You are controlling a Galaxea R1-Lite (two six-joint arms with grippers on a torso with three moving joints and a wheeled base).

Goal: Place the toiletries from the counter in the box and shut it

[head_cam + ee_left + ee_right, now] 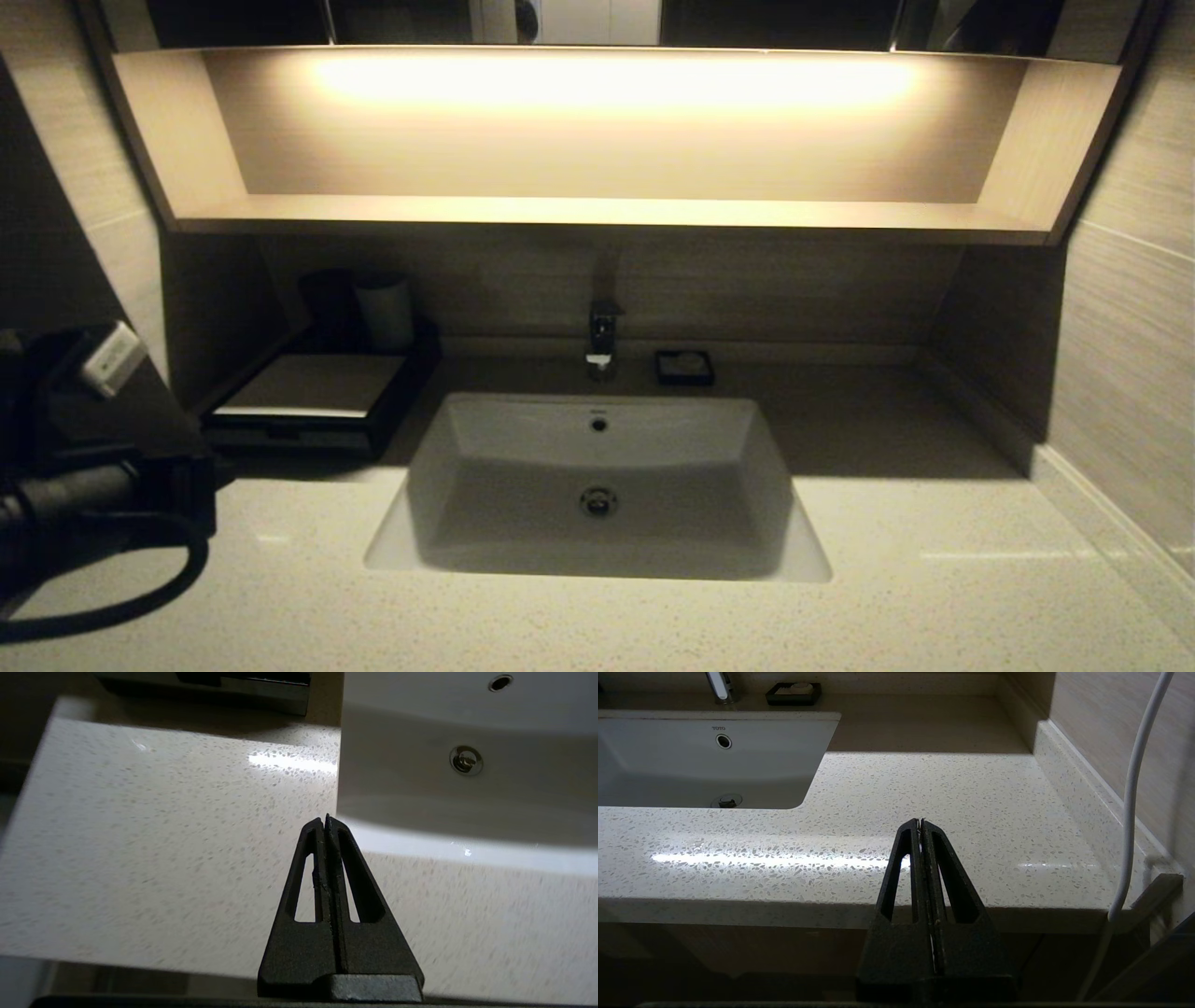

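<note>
Worktop [934,579]: wide pale speckled stone with the white sink basin [597,485] sunk in its middle. No toiletry packets show anywhere on it, in any view; both front stretches, left and right of the basin, lie bare. Judgement: the packets are either already stowed or out of sight; cannot tell which.

Lit wooden shelf [597,210] runs above, nothing visible on it.

Box [317,397]: low, black, pale glossy top panel, at the back left of the worktop against the wall, with two cups [359,308] just behind it. Its drawer front looks about flush in the head view, but shadow hides the seam, so fully closed is unconfirmed.

Left hand [325,820]: fingers pressed together, gripping nothing, over the worktop front just beside the basin's left rim. Its arm shows as a dark bulk at the left edge of the head view, cable looped below.

Right hand [921,822]: fingers together, empty, parked low at the worktop's front edge, right of the basin.

Tap [602,331] and small black soap dish [684,366] behind the basin.

Risks, as judged:
- A drawer left slightly proud would leave the task unfinished; the dark corner could mask it.
- The left arm's cable loop hangs close to the worktop edge and might catch there.
- A reach back toward the box passes the cups; a wide swing could topple them.
</note>
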